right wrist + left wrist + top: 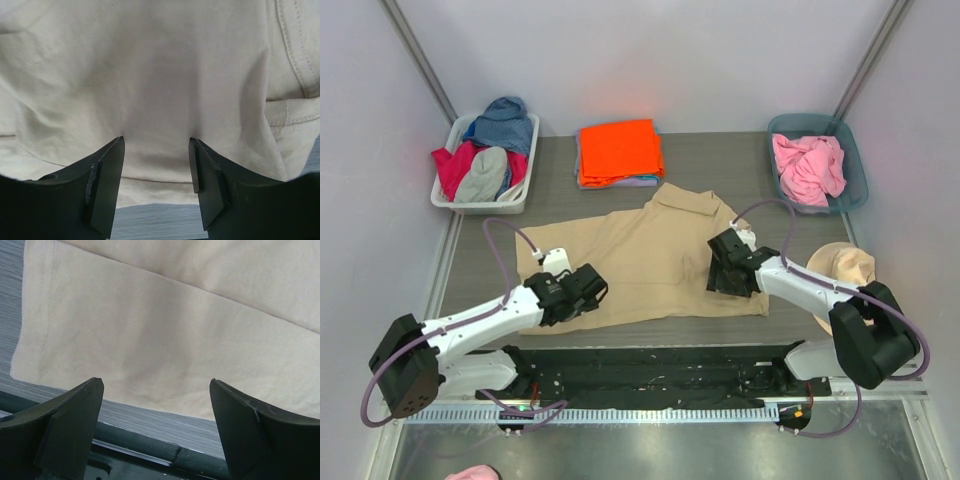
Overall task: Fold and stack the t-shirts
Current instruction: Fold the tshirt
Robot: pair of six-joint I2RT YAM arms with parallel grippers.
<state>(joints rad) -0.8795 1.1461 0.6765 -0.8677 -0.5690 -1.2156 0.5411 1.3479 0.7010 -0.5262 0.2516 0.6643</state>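
Observation:
A tan collared t-shirt (660, 255) lies spread on the table's middle, partly folded. It fills the left wrist view (165, 325) and the right wrist view (150, 75). My left gripper (592, 287) is open and empty over the shirt's near left hem. My right gripper (723, 268) is open, its fingertips (117, 150) pressing on the cloth at the shirt's right side. A folded orange t-shirt (619, 151) lies on a lavender one (638, 183) at the back. A pink t-shirt (808, 167) sits crumpled in the right bin.
A white bin (450, 198) at the back left holds several mixed clothes. A teal bin (858, 172) stands at the back right. Another tan cloth (845, 268) lies by the right arm. A black rail (150, 445) runs along the table's near edge.

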